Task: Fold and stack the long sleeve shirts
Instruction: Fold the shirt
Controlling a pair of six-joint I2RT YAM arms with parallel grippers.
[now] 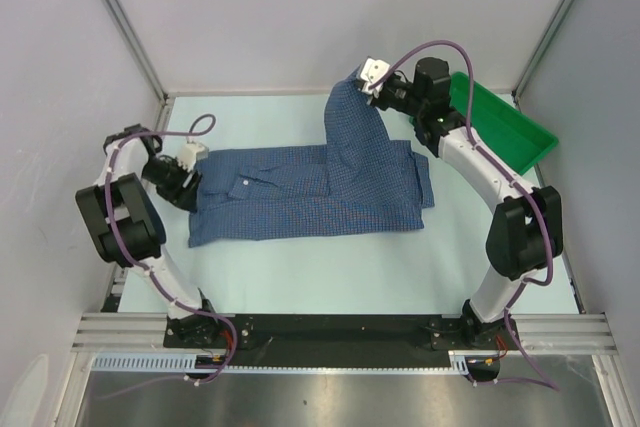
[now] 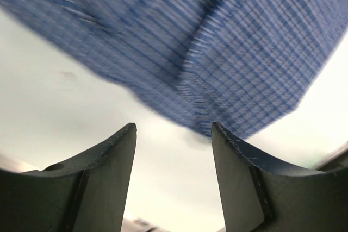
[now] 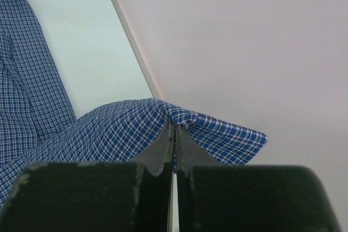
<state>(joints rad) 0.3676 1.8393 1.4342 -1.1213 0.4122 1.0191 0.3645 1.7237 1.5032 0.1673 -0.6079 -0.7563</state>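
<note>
On the pale surface (image 1: 300,267) your shirt (image 1: 300,192) lies flat, one end raised near the green tray (image 1: 500,127); your right fingers (image 3: 159,156) clamp that raised cloth, while your left fingers (image 2: 103,177) stand apart at the shirt's left edge.

right gripper (image 3: 174,130): pinched tight on shirt (image 3: 98,134) fold, possibly a sleeve | cloth drapes from it | wall (image 3: 244,47) behind

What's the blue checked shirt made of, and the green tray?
The shirt looks like thin woven cloth, perhaps cotton, matte: the fine check weave shows, and it drapes limp from the right gripper. The green tray looks like rigid moulded plastic, smooth, with straight walls and uniform colour.
</note>
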